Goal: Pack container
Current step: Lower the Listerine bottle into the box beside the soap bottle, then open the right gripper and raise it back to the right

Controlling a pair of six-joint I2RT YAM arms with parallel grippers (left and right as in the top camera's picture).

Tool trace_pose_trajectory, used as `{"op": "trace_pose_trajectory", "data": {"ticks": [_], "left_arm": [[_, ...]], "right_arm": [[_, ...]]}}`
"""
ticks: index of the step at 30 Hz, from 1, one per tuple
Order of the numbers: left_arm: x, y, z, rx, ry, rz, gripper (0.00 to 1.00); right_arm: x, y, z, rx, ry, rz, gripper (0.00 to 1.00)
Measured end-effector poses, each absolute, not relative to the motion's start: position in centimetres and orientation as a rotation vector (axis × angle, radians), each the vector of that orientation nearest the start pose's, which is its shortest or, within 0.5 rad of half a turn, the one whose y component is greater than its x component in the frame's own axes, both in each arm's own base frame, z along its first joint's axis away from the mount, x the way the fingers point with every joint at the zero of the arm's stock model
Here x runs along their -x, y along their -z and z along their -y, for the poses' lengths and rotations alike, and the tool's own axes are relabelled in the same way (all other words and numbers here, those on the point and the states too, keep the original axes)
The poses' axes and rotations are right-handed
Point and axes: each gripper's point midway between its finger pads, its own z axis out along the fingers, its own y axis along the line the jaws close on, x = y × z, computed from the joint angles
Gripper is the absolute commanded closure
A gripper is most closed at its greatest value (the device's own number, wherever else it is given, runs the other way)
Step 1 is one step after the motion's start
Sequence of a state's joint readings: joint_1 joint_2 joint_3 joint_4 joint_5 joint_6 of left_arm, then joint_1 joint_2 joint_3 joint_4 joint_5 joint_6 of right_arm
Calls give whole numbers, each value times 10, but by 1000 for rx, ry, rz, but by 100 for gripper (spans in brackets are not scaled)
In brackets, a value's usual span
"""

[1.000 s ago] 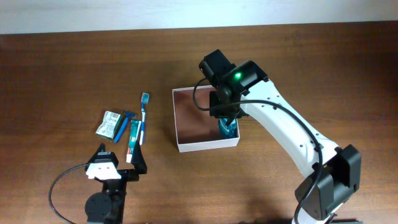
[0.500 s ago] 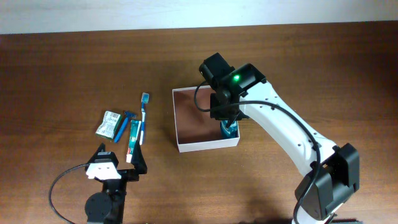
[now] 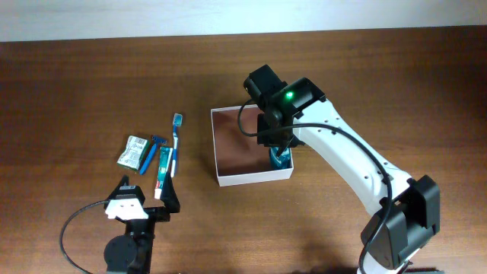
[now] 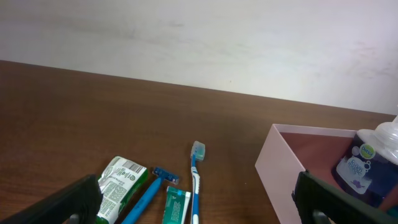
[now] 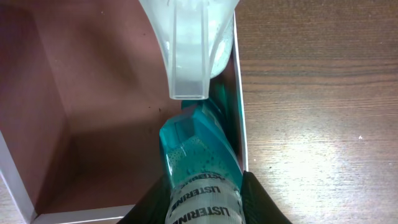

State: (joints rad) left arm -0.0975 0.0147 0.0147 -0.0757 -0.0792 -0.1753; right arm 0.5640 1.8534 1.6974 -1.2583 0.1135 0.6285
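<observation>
Right gripper [image 5: 203, 202] is clamped on the mouthwash bottle [image 5: 198, 148], which stands inside the container [image 3: 232, 141] at its 4 o'clock corner. Left gripper [image 3: 146, 195]: fingers apart, holding nothing.

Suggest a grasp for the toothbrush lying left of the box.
Probably best to grip the toothbrush on the handle just below the bristle head, coming straight down and closing across its narrow width. It lies flat on the table, and the toothpaste tube crowds its lower handle.

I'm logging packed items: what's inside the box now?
A teal Listerine bottle, in the right gripper, against the container wall, and a white-capped bottle. The arm hides that corner overhead.
</observation>
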Motion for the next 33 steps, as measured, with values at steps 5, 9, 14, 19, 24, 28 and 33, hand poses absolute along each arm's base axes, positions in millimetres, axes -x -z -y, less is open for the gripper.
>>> {"op": "trace_pose_trajectory", "data": {"ticks": [5, 9, 14, 19, 24, 28, 33], "left_arm": [[-246, -159, 10, 124, 143, -1644, 1], [-246, -159, 10, 124, 143, -1644, 1], [-246, -159, 10, 124, 143, -1644, 1], [-246, -159, 10, 124, 143, -1644, 1], [-246, -159, 10, 124, 143, -1644, 0], [-246, -159, 10, 124, 143, -1644, 1], [-246, -159, 10, 124, 143, -1644, 1]], "right_arm": [[-335, -147, -187, -111, 16, -2944, 63], [-335, -147, -187, -109, 19, -2944, 63], [-333, -146, -186, -108, 24, -2949, 62], [-333, -146, -185, -108, 30, -2950, 61], [-332, -146, -185, -99, 36, -2954, 52], [-334, -147, -184, -63, 43, -2946, 43], [-334, -147, -183, -20, 58, -2942, 38]]}}
